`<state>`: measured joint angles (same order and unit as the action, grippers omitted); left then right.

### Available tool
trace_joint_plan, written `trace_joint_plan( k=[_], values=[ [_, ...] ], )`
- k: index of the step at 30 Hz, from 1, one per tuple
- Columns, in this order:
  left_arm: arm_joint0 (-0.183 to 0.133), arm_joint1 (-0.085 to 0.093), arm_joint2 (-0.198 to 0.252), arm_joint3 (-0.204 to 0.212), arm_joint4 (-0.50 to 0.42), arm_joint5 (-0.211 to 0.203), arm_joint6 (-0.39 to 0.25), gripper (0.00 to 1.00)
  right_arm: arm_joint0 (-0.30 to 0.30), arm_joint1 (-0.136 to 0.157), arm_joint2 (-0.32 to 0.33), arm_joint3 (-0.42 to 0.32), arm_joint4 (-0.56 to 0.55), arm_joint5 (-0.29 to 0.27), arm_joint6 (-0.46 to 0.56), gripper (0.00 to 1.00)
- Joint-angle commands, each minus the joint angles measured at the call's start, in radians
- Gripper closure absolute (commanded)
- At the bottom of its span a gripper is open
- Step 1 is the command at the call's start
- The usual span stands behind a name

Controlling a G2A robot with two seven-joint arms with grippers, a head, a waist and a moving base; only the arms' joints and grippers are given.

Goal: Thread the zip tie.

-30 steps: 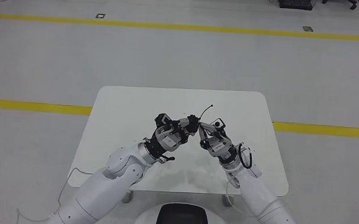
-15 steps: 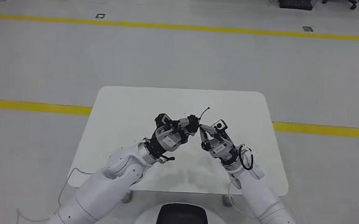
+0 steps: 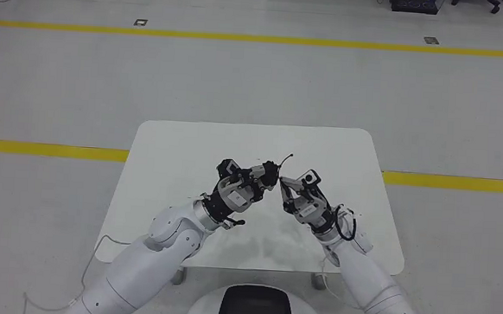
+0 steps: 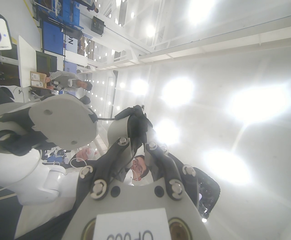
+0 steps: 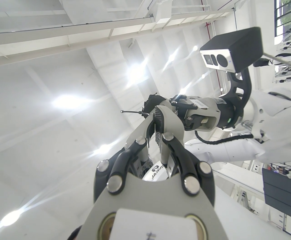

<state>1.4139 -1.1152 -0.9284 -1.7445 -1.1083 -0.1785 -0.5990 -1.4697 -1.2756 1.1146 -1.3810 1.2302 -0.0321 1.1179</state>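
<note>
Above the middle of the white table (image 3: 174, 152) the two grippers meet tip to tip. The zip tie (image 3: 288, 161) is a thin black strand; its free end sticks up and away from the fingertips. My right gripper (image 5: 154, 117) is shut on the strand, and a short length of zip tie (image 5: 131, 112) juts past its ribbed pads. My left gripper (image 4: 136, 113) is shut too, its black pads pinched on a black object. In the top view the left gripper (image 3: 269, 170) sits just left of the right gripper (image 3: 282, 184). The tie's head shows at the end that sticks out.
Both grippers hang over the table's middle, well inside its edges. A yellow floor line (image 3: 53, 150) runs behind the table.
The right gripper has sunk slightly. The zip tie's free end now stands lower and shorter. The left arm has stayed put.
</note>
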Motion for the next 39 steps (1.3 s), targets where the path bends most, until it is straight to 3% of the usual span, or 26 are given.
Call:
trace_joint_plan(
  k=[1,39],
  values=[
    [0.0,0.0,0.0,0.0,0.0,0.0,0.0,1.0,-0.003,0.0,0.003,-0.002,-0.003,0.001,-0.001,1.0],
    [0.0,0.0,0.0,0.0,0.0,0.0,0.0,1.0,-0.041,0.001,0.038,-0.003,-0.054,-0.003,-0.013,1.0]
  ],
)
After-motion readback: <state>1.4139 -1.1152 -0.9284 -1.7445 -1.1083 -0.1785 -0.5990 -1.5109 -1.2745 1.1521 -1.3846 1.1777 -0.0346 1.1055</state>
